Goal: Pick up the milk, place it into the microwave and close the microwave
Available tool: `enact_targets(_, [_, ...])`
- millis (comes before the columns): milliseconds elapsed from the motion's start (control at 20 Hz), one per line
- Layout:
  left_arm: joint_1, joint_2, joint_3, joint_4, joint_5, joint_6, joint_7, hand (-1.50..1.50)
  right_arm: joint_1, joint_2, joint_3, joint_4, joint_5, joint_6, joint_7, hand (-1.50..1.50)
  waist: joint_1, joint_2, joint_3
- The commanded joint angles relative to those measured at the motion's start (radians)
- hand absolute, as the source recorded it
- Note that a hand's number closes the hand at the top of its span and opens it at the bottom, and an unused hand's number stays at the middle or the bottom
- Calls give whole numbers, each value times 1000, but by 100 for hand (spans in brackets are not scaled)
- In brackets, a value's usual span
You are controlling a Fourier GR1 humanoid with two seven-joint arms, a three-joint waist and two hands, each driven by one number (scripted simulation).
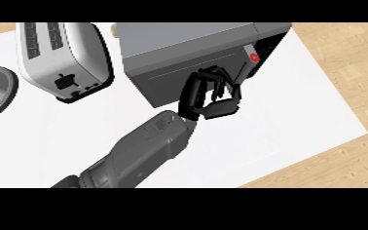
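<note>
No milk shows on the surface. The left hand, fingers curled and holding nothing, is at the microwave. Its door looks about shut, so the job seems nearly done.

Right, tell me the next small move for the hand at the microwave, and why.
Probably ease the left hand straight back off the grey box-shaped microwave. Its front looks closed, flush with the control panel with the red button. No milk shows on the white counter, and the curled fingers seem to hold nothing.
</note>
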Motion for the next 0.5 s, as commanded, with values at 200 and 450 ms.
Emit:
enact_targets(200, [-95, 0, 27, 73, 40, -18, 14, 150, -44, -17, -15, 87, -69, 23, 0, -150, -7, 19, 0])
enact_targets(450, [-108, 0, 18, 90, 50, -18, 3, 150, -64, -36, -27, 141, -97, 43, 1, -150, 0, 17, 1])
